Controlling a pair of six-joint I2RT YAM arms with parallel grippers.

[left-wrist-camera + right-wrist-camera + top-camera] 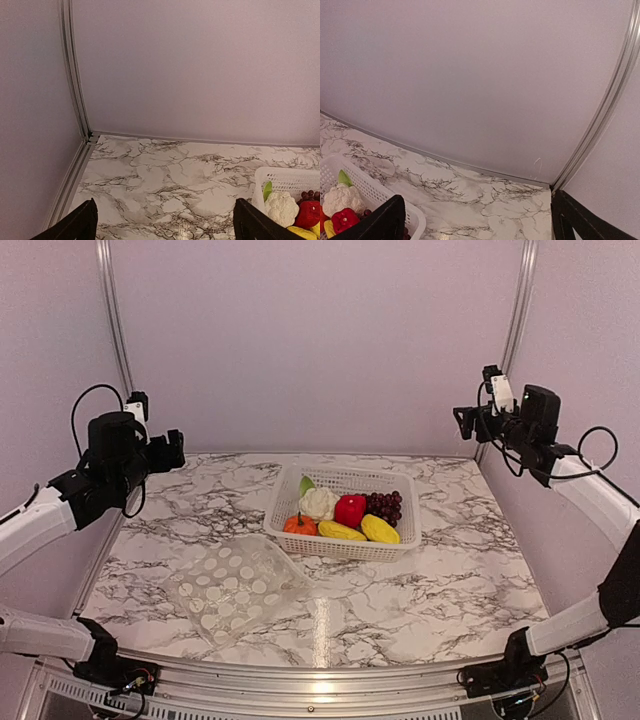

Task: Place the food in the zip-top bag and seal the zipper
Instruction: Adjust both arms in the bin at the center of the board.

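Toward table (460,575) back edge, basket (345,550): holds food (349,511)
Zip-top bag (235,585): flat, toward front-left corner
Left gripper (176,451): fingers apart, empty
Right gripper (462,421): fingers apart, empty

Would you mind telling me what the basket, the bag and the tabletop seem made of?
Basket: probably rigid white plastic, matte; its walls are a moulded lattice.
Bag: thin clear plastic film with white dots; the veining shows through.
Tabletop: glossy marble-look surface, perhaps laminate; it reflects light.

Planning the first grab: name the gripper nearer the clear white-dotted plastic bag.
Left. The left gripper hangs raised left of and beyond the dotted bag; the right gripper hangs at the far-right corner.
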